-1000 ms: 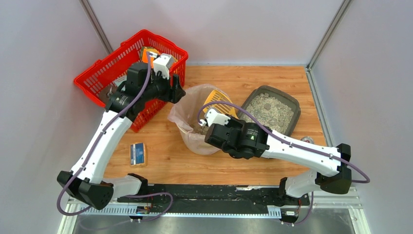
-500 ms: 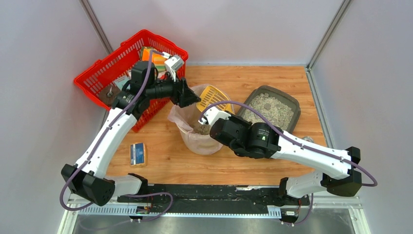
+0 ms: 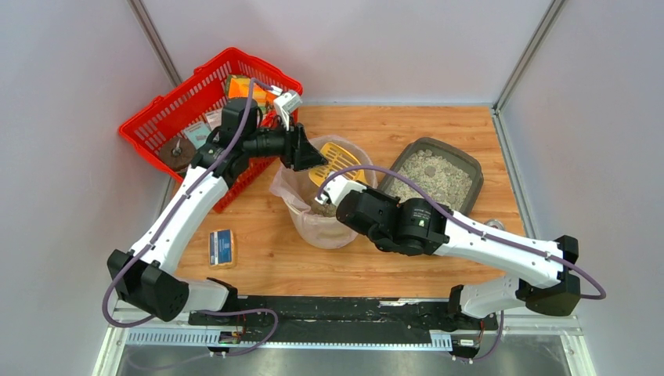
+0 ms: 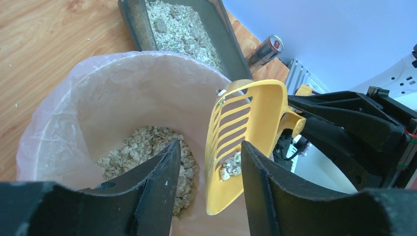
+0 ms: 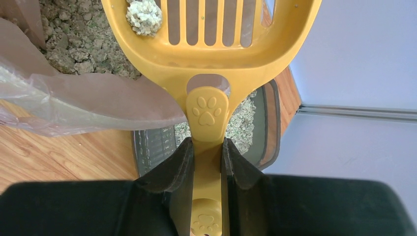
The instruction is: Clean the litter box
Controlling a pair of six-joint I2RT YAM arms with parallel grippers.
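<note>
Item: right gripper (image 5: 207, 152), jaws clamped on the handle of a yellow litter scoop (image 5: 209, 64), the slotted blade held out over the round beige bin (image 3: 294, 196) with its clear bag liner. One pale clump (image 5: 143, 14) sat in a corner of the blade; loose litter lay heaped in the bottom of the bin. Item: left gripper (image 4: 209, 145), fingers spread and holding nothing, poised above the bin's far-left rim and just beside the scoop without touching it. Step in hand, by my reckoning: emptying the scoop into the bin. Done well, this would call for tipping the blade steeper, with the blade's edge inside the liner's rim, so that the clump dropped onto the heap and not onto the wooden table; the hold on the handle looked centred and firm enough for a light shake. Item: litter box (image 3: 475, 176), dark grey, on the table just beside the bin on its right, beyond and to the right of the right gripper, gravelly litter filling it. Sundry: a drink can (image 4: 264, 50) near the box; a red mesh basket (image 3: 156, 125) far left.
</note>
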